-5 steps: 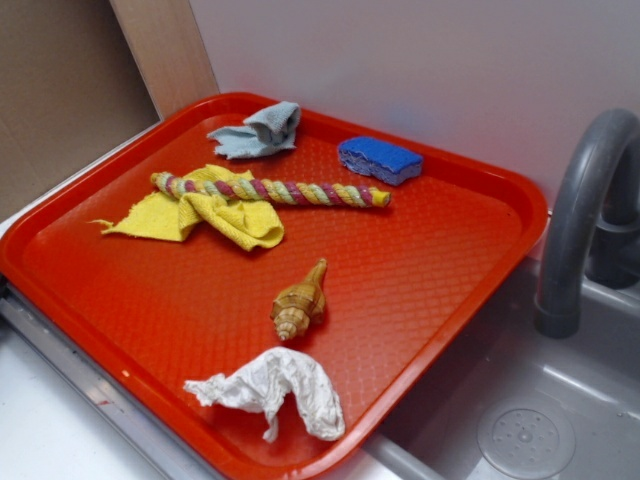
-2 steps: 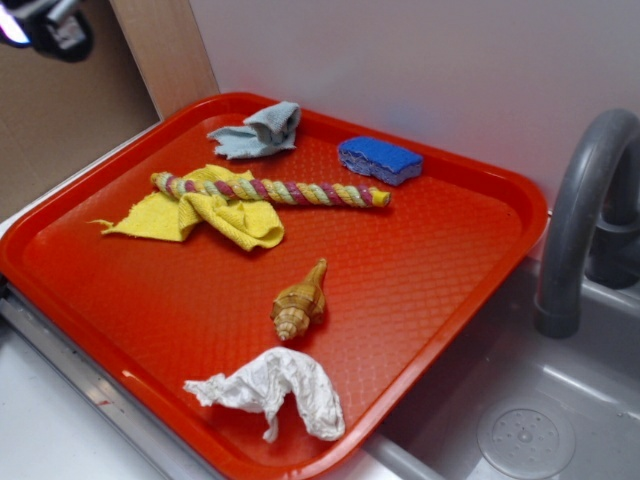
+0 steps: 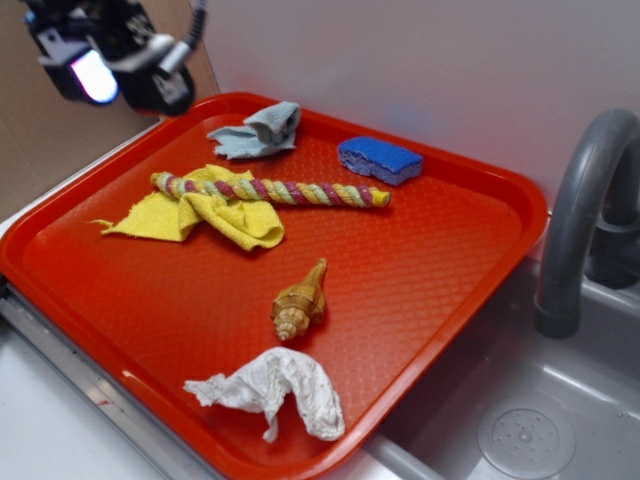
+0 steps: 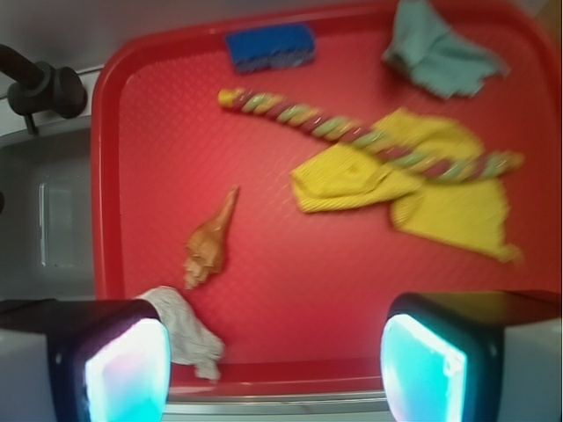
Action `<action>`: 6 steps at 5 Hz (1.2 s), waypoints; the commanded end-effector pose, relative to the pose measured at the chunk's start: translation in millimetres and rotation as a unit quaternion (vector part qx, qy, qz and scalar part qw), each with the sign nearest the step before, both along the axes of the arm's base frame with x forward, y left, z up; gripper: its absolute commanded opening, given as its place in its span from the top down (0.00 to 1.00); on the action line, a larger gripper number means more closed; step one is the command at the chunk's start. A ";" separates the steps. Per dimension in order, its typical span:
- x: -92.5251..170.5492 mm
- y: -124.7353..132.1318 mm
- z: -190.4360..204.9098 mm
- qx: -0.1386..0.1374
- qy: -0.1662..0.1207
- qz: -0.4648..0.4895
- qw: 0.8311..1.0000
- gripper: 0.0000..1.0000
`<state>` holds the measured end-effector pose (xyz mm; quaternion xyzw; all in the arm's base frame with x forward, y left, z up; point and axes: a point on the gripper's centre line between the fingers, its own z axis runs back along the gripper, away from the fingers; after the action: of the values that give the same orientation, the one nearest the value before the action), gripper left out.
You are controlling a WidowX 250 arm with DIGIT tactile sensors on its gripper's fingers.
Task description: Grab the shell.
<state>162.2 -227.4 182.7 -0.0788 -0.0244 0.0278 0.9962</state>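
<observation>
Exterior: red tray [image 3: 440, 270] beside sink [image 3: 560, 400].

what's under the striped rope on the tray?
The striped rope lies across a crumpled yellow cloth at its left end; the rest rests directly on the red tray. Whatever lies beneath the cloth's folds is covered and cannot be seen.

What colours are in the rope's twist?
Rope: yellow, pink-red and pale green strands twisted together; sharpest in the exterior view.
</observation>
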 end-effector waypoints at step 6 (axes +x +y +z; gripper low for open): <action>27.3 -73.6 -128.9 -0.016 0.074 0.050 0.996 0.00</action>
<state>183.2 -290.5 33.5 -0.0612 0.0644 0.0903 0.9919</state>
